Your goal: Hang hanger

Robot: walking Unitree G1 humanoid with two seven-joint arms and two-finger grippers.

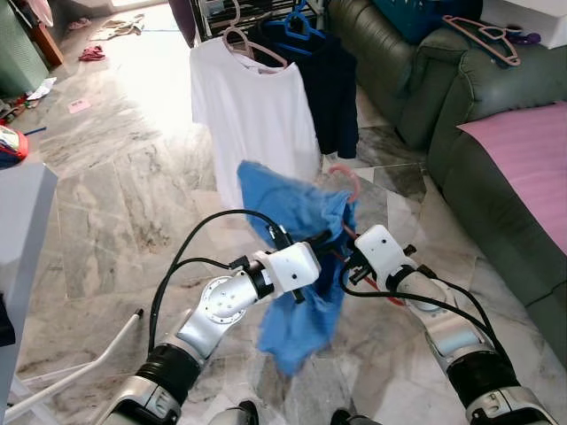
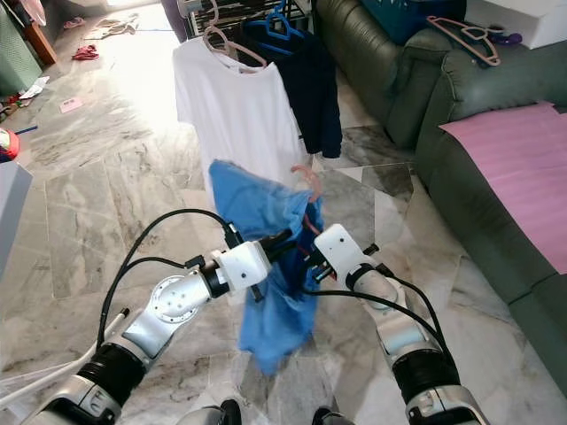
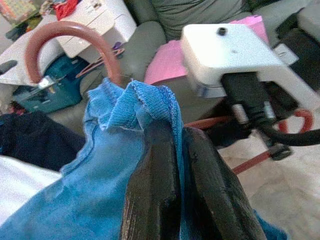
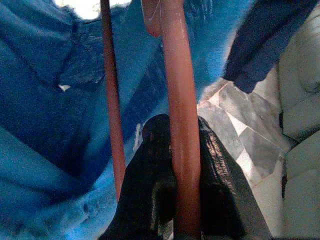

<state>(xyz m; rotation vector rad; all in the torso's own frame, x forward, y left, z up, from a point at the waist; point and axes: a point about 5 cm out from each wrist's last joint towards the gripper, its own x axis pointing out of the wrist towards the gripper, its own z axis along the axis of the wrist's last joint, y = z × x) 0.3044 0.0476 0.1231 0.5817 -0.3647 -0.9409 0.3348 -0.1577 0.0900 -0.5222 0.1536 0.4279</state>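
Red-brown hanger, curved hook, blue shirt draped over.

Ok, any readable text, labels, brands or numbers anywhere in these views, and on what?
None can be read.
The blue shirt, the red hanger, the white T-shirt and both grippers' white housings carry no visible print.
The colourful item at the left wrist view's edge is too blurred to read.

sunlit marble floor, dark green sofa at right
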